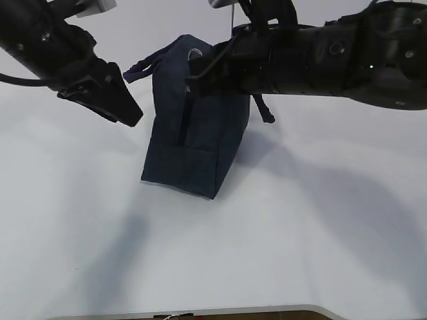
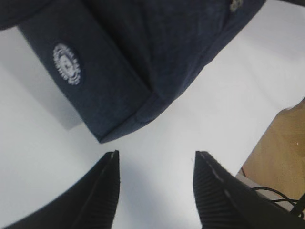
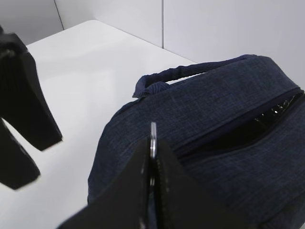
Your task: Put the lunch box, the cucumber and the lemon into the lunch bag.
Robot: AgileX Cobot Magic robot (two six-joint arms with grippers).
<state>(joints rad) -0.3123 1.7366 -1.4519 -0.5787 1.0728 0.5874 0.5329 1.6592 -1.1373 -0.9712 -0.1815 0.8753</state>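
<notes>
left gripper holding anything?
No. In the left wrist view the left gripper stands open over bare table, short of the lunch bag.

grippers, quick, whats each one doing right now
left tool: open, empty, beside the lunch bag.
right tool: shut on the zipper ring pull of the bag.

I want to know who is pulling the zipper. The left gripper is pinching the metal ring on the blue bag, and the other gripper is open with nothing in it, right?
Not quite: the sides are swapped. The right wrist view shows the right gripper shut on the metal ring of the lunch bag. The left wrist view shows the left gripper open with nothing in it.
</notes>
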